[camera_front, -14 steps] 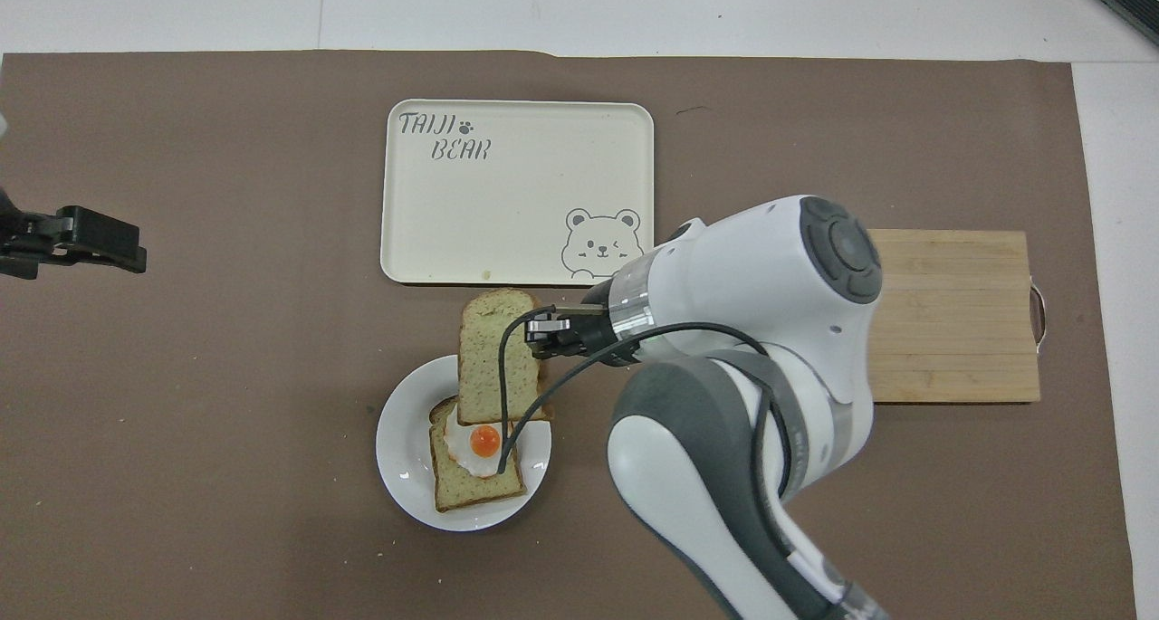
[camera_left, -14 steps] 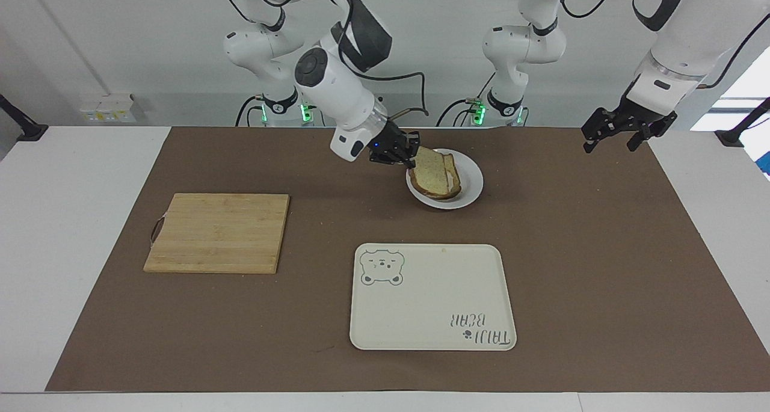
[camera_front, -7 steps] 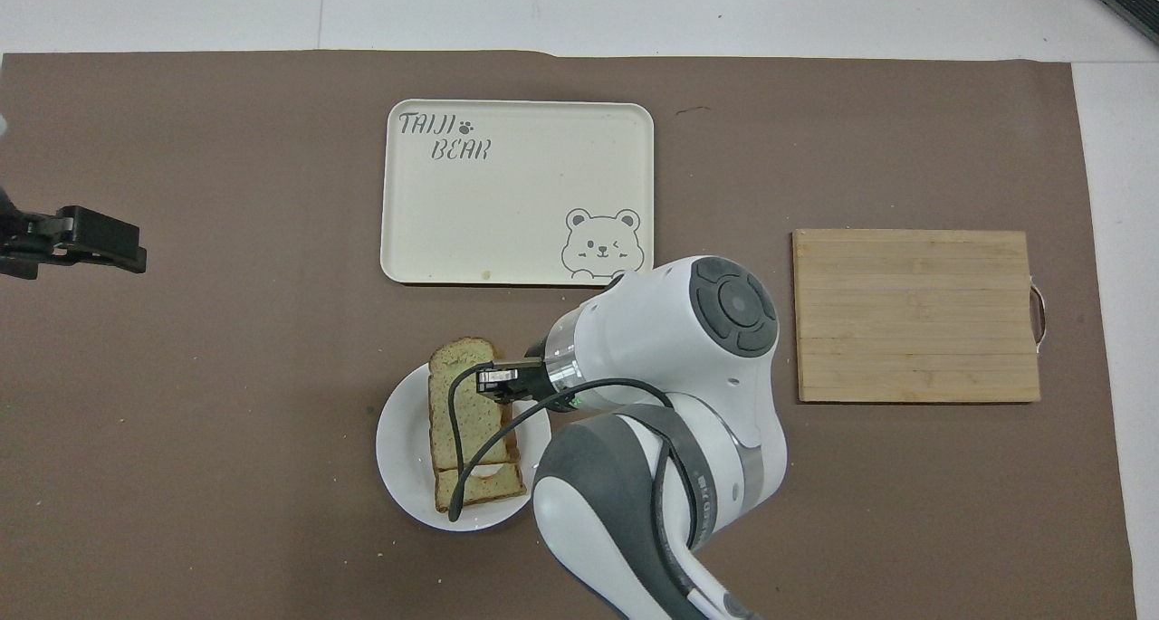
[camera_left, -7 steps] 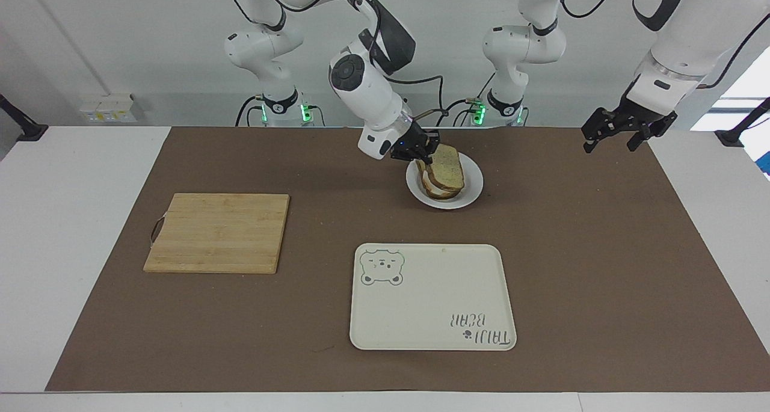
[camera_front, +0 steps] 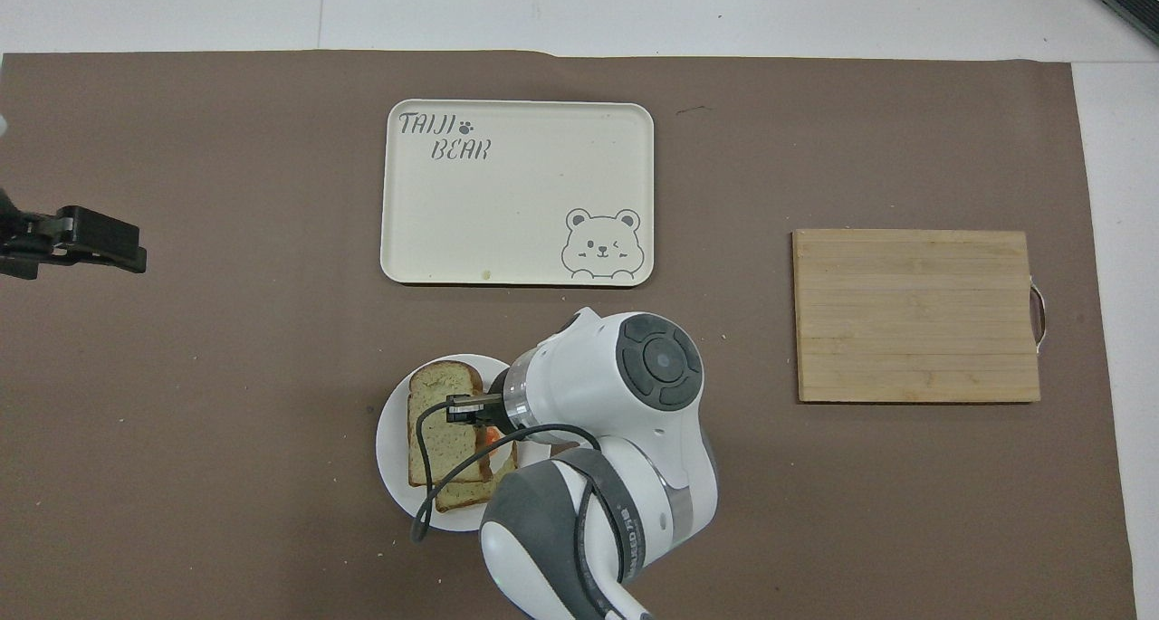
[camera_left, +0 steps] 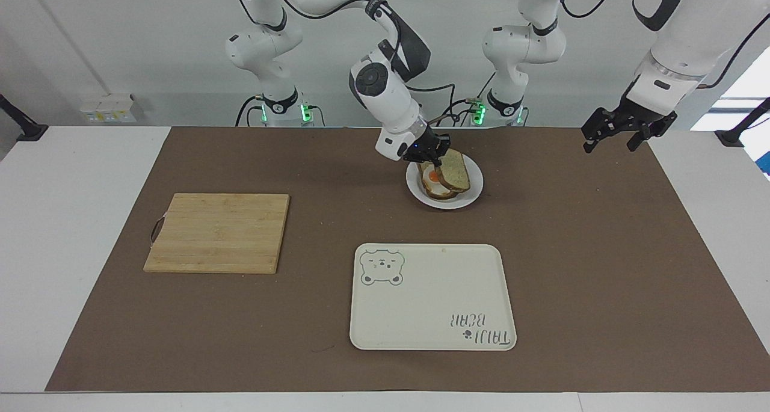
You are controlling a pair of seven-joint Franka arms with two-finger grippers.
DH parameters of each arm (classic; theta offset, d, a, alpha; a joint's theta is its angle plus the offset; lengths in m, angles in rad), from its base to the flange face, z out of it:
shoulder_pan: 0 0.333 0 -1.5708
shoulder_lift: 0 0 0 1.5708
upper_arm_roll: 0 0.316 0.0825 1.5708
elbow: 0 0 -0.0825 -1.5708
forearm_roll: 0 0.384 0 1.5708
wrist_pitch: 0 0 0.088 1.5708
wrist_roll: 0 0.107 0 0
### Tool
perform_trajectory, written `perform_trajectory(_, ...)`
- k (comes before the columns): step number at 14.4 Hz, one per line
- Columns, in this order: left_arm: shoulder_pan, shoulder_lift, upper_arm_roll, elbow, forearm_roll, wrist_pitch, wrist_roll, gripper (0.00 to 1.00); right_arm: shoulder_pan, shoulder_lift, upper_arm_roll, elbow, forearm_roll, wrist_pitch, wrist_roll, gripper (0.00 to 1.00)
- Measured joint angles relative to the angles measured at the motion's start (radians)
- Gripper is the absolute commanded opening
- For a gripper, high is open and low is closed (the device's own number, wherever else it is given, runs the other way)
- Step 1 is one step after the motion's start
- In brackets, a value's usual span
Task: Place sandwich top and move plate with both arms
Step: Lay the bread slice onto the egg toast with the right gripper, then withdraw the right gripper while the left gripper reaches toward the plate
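The right gripper (camera_left: 434, 157) pinches the sandwich top (camera_left: 455, 170) by its edge over the plate (camera_left: 474, 192) — soft, light bread, best held gently at the crust. It's pale, speckled, brown-crusted, tilted above the egg slice (camera_left: 432, 180), egg peeking out. The left gripper (camera_left: 613, 136) waits, fingers spread, at its own end of the table.

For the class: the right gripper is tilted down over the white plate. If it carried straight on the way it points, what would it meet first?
Probably the egg slice under the sandwich top that the right gripper holds, then the plate. Depth is unclear. The left gripper waits over the mat.
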Motion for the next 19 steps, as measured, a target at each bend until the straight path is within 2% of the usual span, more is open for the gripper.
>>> perform_trajectory(10,-0.001,0.0,-0.01,0.0,-0.002,-0.014,0.0,1.0,0.021,0.011,-0.001,-0.058,0.0,0.014,-0.003,0.0)
perform_trajectory(12,-0.002,-0.001,-0.015,0.0,-0.04,-0.023,0.0,1.0,0.012,0.012,-0.006,-0.063,0.0,0.018,-0.004,0.0)
perform_trajectory(13,-0.001,-0.003,-0.012,-0.001,-0.077,-0.025,0.0,1.0,-0.003,0.014,-0.007,-0.065,0.0,0.019,-0.012,0.27)
perform_trajectory(14,-0.001,-0.007,-0.009,-0.005,-0.096,-0.025,0.0,1.0,-0.019,0.016,-0.009,-0.066,0.0,0.019,-0.018,0.99)
perform_trajectory(19,-0.001,-0.02,-0.007,-0.024,-0.112,-0.025,-0.001,1.0,-0.051,0.022,-0.016,-0.057,-0.018,0.025,-0.033,1.0)
